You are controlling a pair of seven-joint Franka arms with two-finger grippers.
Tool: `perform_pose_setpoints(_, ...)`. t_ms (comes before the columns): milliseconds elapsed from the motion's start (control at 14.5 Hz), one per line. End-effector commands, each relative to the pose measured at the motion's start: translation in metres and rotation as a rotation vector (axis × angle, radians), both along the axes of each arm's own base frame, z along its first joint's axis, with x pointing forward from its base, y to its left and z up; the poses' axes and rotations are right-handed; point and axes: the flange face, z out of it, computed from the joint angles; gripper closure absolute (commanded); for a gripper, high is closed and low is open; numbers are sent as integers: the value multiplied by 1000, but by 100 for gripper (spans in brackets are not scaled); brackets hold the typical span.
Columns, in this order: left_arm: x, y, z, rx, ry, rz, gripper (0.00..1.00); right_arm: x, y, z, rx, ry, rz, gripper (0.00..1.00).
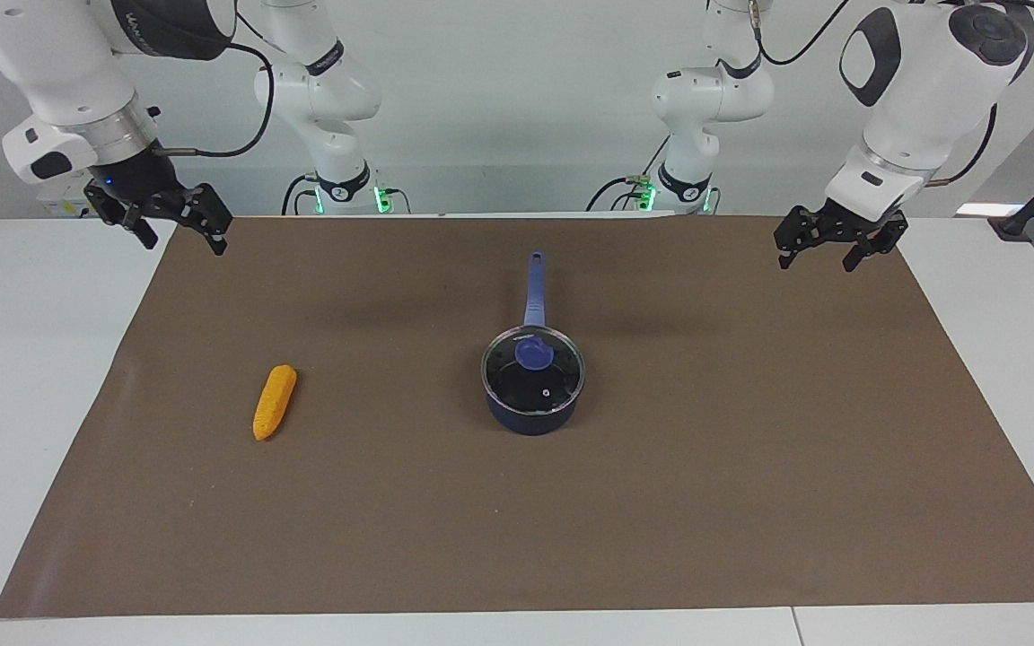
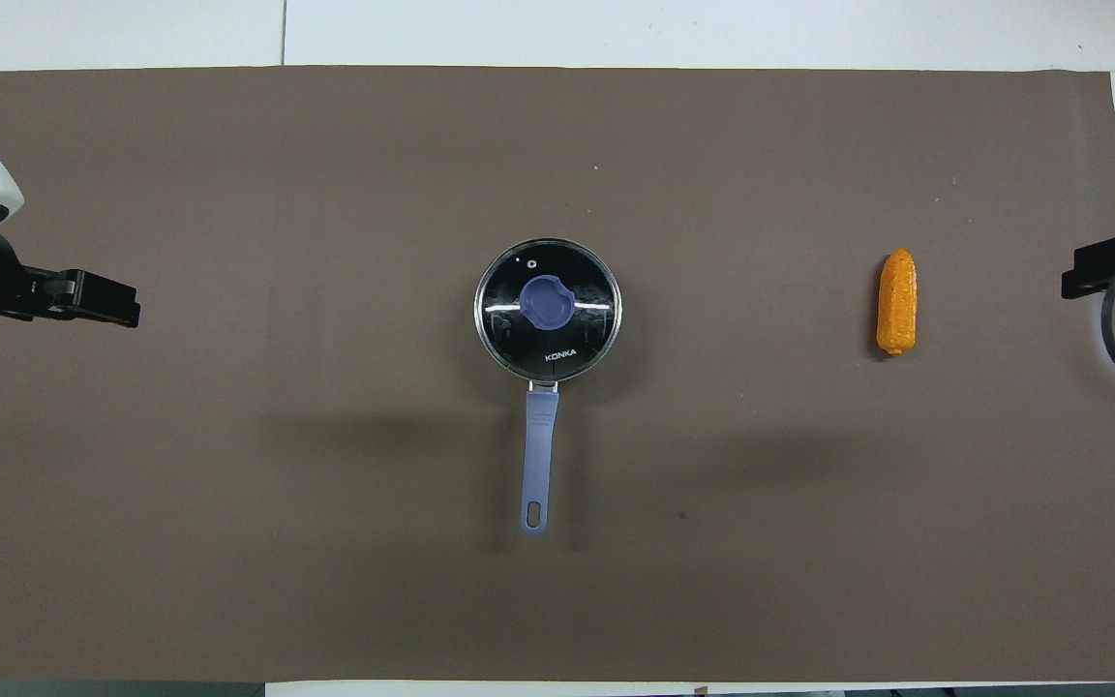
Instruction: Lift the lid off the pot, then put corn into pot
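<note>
Left gripper (image 1: 829, 249) hangs raised at the left arm's end of the table, fingers apart, holding nothing. Right gripper (image 1: 178, 231) hangs raised at the right arm's end, fingers likewise apart and empty. Both arms wait, elbows bent.

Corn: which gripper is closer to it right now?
Right. The right gripper hangs over the mat's edge at the corn's end of the table. The left gripper hangs over the mat's edge at the left arm's end, with the pot between it and the corn.
</note>
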Motion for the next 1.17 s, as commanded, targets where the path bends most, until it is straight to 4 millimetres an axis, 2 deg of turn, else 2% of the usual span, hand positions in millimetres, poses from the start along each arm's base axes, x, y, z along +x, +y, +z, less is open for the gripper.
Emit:
perform_pose_setpoints(0, -3, -1, 4, 5, -12, 2, 0, -2, 0, 1, 27, -4, 20, 0)
perform_pose_setpoints(621, -5, -4, 3, 14, -7, 13, 0, 0, 6, 1, 27, -22, 33, 0)
perform_pose_setpoints(759, -7, -10, 2, 15, -7, 56, 0, 10, 17, 0, 19, -90, 72, 0)
perform_pose_setpoints(897, -8, -36, -1, 4, -11, 39, 0, 21, 23, -6, 17, -146, 91, 0)
perform_pose_setpoints(966, -7, -51, -3, 2, -21, 52, 0, 26, 32, -14, 16, -173, 106, 0)
perform_pose_setpoints(1103, -10, -87, -7, -6, -33, 6, 0, 47, 41, -47, 17, -202, 109, 0)
